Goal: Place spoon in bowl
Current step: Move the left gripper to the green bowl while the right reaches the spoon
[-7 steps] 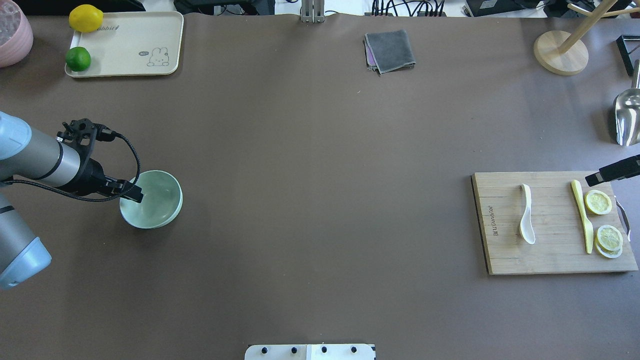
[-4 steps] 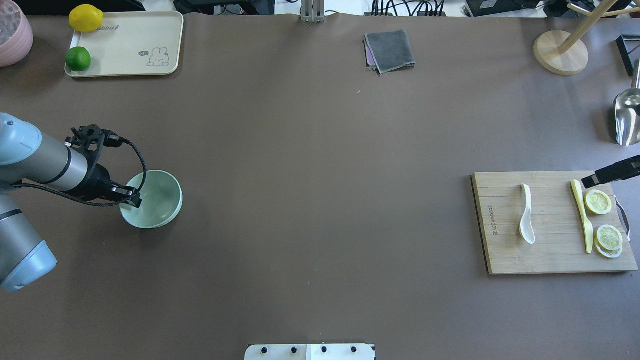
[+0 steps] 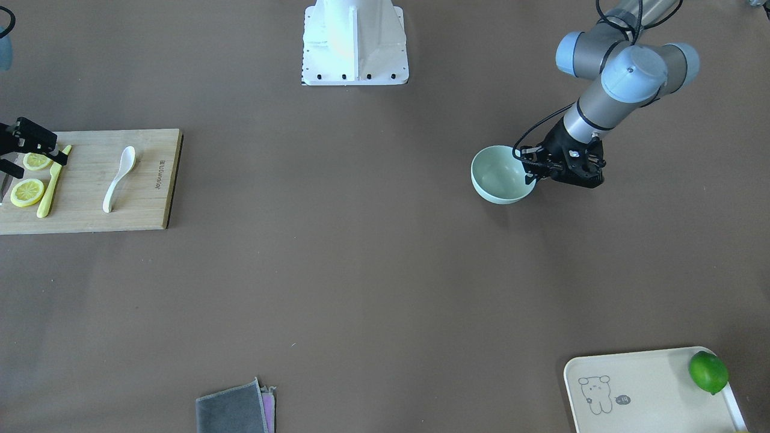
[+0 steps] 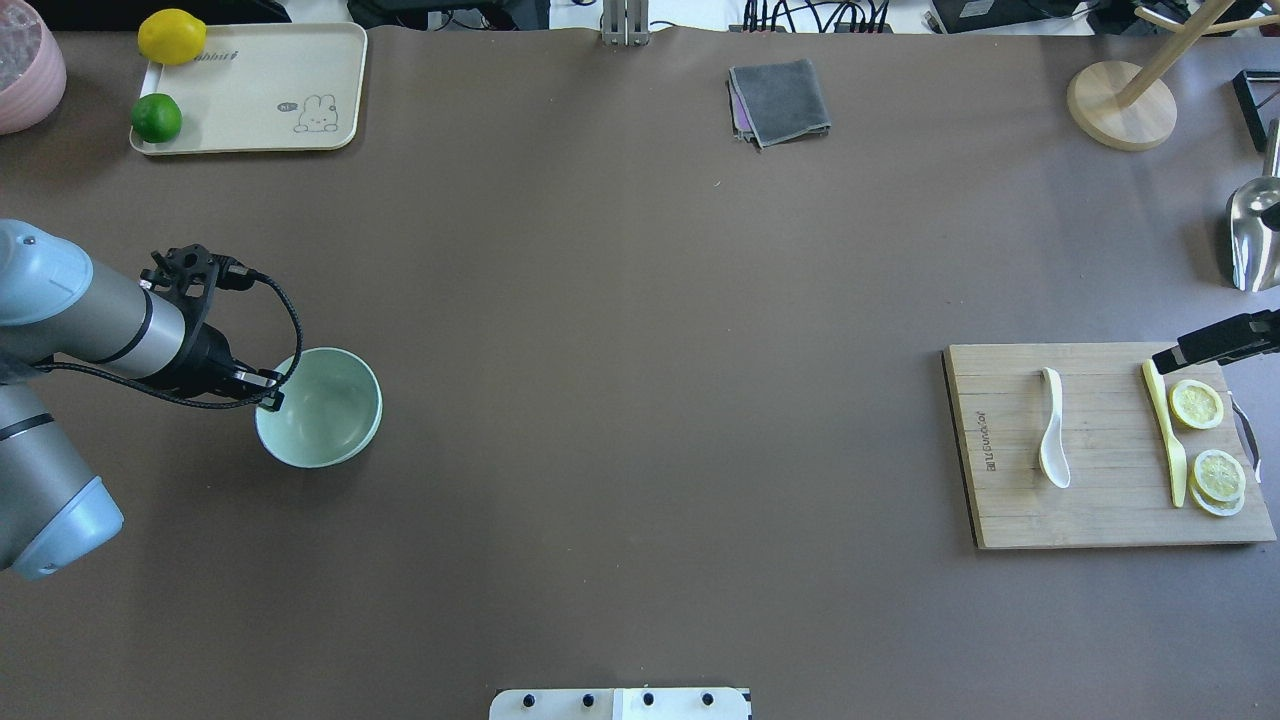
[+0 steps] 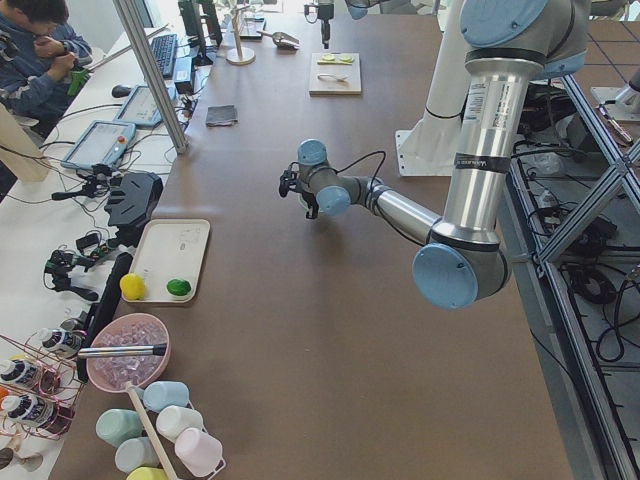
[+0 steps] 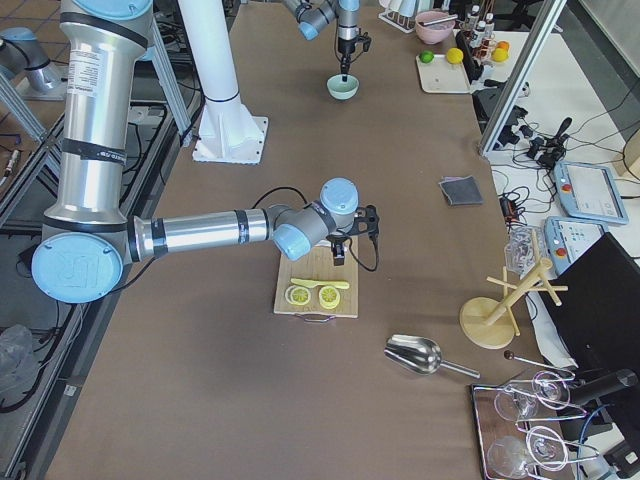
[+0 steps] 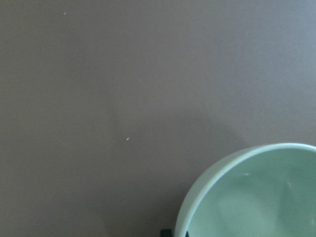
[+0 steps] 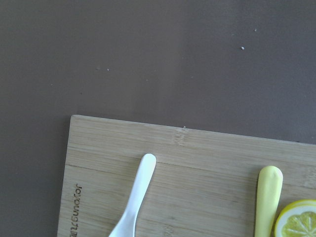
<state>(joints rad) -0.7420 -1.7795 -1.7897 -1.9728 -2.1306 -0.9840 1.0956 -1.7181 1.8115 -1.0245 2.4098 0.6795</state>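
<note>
**Left arm, bowl side.** The left gripper (image 4: 270, 400) holds the rim of the mint-green bowl (image 4: 325, 410), on the side nearest the arm, and moves it sideways. The fingers look clenched on the rim. The left wrist view shows 1 dark fingertip (image 7: 170, 232) against the outside of the wall; the inner one is out of frame. The bowl sits upright on the brown table (image 4: 640, 300), in the robot's left half.

**Right arm, board side.** A bamboo cutting board (image 4: 1100, 515) lies at the table's far right.
- The white soup spoon (image 4: 1050, 440) lies flat on the board, with its scoop toward the robot and its handle pointing away.
- It sits between the board's engraved edge and the yellow knife (image 4: 1166, 430).
- Lemon slices (image 4: 1197, 404) lie beyond the knife.
- The spoon is well apart from the bowl, across the table, and clear of both grippers.

The right gripper (image 3: 39, 163) hovers over the board's outer end, above the knife's handle tip and the slice beside it. In the front-facing view its 2 fingers stand spread and grasp nothing. The right wrist view looks down on the spoon's handle and the knife's handle tip.

**Elsewhere.**
- A cream tray (image 4: 250, 90) at the far left corner carries a lemon (image 4: 172, 37) and a lime (image 4: 157, 118).
- A folded grey cloth (image 4: 780, 102) lies at the far edge.
- A wooden stand (image 4: 1120, 105) and a metal scoop (image 4: 1252, 235) sit at the far right.
</note>
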